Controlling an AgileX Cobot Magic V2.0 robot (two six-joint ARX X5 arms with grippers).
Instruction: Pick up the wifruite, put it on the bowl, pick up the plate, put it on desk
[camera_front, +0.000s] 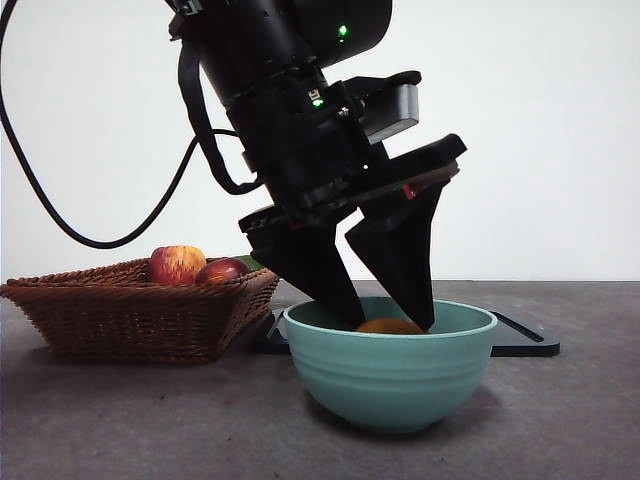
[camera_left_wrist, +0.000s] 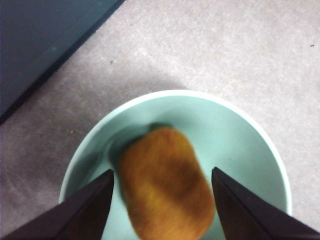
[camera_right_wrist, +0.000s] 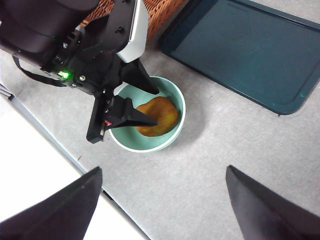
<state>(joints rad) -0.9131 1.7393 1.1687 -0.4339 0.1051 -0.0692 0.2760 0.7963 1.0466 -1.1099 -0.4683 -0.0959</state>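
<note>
The wifruite (camera_left_wrist: 165, 185), a dull brown oval, lies inside the teal-green bowl (camera_front: 390, 380) on the desk (camera_front: 580, 420). My left gripper (camera_left_wrist: 162, 172) reaches down into the bowl with its jaws open on either side of the fruit, a small gap on each side. The front view shows only the fruit's top (camera_front: 388, 326) above the rim. My right gripper (camera_right_wrist: 164, 169) hangs open and empty, high above the desk near the bowl (camera_right_wrist: 145, 146). The plate (camera_right_wrist: 245, 50), a flat dark teal rectangle, lies on the desk behind the bowl.
A brown wicker basket (camera_front: 130, 310) stands beside the bowl, holding a red-yellow apple (camera_front: 177, 264) and a dark red fruit (camera_front: 222, 270). The plate's edge (camera_front: 525, 340) shows behind the bowl. The desk's edge runs near the bowl in the right wrist view.
</note>
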